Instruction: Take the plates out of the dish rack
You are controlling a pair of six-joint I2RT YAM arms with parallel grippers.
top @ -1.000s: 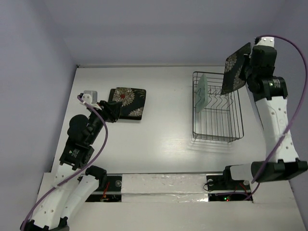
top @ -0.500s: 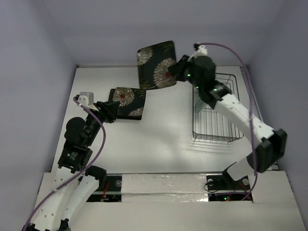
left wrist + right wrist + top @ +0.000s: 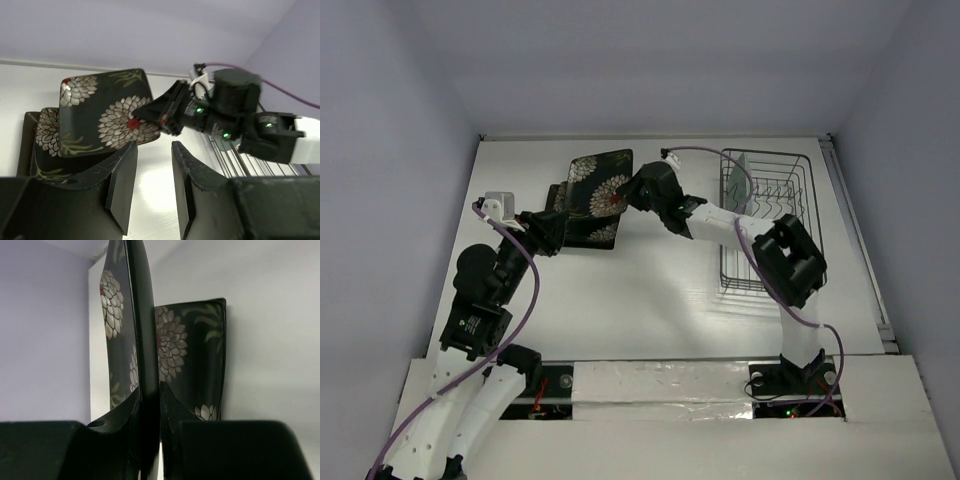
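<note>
Since the earlier frames the right arm has swung away from the dish rack [image 3: 770, 225] toward its left, and the flowered plate [image 3: 600, 178] it carries has dropped from high in the air to a low position; the left arm has not shifted; right tool [image 3: 628, 192] pressed onto the near edge of that flowered plate, one finger on each face, plate pinched between them; plate held tilted, left of the dish rack and well apart from it, overlapping a second flowered plate [image 3: 588, 230] that lies flat on the tabletop [image 3: 650, 300]; whether the two plates touch cannot be told; left tool [image 3: 152, 185] partly spread, bare tabletop showing through the gap, nothing between its fingers, poised just beside the lying plate's edge farthest from the dish rack; mint-green plate [image 3: 740, 178] standing upright among the prongs at the dish rack's far left corner.
</note>
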